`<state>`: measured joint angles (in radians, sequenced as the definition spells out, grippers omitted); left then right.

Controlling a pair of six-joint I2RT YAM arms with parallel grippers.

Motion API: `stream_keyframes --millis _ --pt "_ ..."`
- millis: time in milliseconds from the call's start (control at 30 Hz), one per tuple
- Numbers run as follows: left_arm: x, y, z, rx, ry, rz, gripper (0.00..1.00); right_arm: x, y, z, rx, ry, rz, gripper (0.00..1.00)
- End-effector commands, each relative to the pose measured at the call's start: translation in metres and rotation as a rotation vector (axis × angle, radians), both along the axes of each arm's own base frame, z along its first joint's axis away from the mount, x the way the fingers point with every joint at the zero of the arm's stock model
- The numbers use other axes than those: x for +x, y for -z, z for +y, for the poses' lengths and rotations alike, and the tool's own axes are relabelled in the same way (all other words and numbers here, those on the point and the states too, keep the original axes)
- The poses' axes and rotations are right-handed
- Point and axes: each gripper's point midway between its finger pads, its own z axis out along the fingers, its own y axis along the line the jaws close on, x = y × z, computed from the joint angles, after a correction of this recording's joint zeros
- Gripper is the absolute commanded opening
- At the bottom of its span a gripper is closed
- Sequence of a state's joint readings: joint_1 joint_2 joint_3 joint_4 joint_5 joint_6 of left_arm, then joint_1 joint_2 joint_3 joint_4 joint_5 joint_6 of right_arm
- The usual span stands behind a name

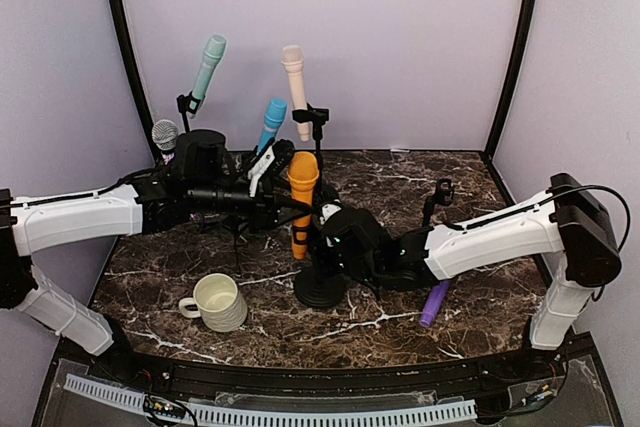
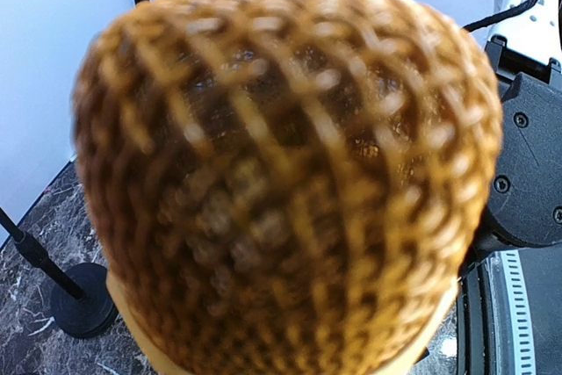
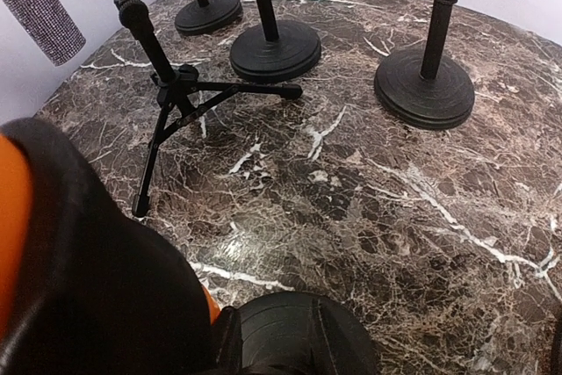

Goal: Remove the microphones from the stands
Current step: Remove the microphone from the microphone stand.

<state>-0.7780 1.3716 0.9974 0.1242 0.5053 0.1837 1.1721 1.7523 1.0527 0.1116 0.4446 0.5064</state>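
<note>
Top external view: orange microphone (image 1: 301, 202) sits upright in its stand (image 1: 319, 290), table centre. Left gripper (image 1: 274, 163) clasps its body from 9 o'clock; right gripper (image 1: 331, 233) pinches the stand from 3 o'clock. Recommend a straight upward lift with the stand braced. Marble tabletop (image 1: 390, 187); mug (image 1: 218, 301) at 7 o'clock; lilac walls (image 1: 400, 37).

Six microphones are counted: the orange microphone (image 1: 302, 187), plus teal (image 1: 209, 65), cream (image 1: 296, 82), blue (image 1: 272, 119), silver-headed (image 1: 165, 135) and purple (image 1: 435, 302) ones. At least five stands are seen: one tripod stand (image 3: 176, 98) and four round-based stands (image 3: 275, 50) (image 3: 209, 13) (image 3: 425, 85) (image 3: 299, 340). One mug (image 1: 218, 301) and two robot arms (image 1: 75, 219) (image 1: 490, 237) are counted.
</note>
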Motion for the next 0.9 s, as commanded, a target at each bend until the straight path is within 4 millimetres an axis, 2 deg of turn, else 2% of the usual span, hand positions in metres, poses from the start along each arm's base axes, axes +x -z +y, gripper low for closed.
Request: stream_keyframes --millis 0,200,467,667,867 --pt "-0.026 -0.072 0.006 -0.152 0.076 -0.183 0.0 0.015 0.074 -0.064 -0.201 0.176 0.154 0.0" --pt "-0.009 -0.083 0.01 -0.175 0.006 -0.128 0.0 0.014 0.079 -0.072 -0.218 0.176 0.14 0.0" --pt "0.008 -0.099 0.016 -0.242 0.001 0.006 0.0 0.009 0.086 -0.078 -0.288 0.165 0.106 0.0" --pt "0.019 -0.099 0.02 -0.247 -0.025 0.042 0.0 0.004 0.085 -0.073 -0.312 0.14 0.08 0.0" --pt "0.017 -0.095 0.02 -0.235 -0.005 0.032 0.0 0.005 0.084 -0.069 -0.306 0.142 0.087 0.0"
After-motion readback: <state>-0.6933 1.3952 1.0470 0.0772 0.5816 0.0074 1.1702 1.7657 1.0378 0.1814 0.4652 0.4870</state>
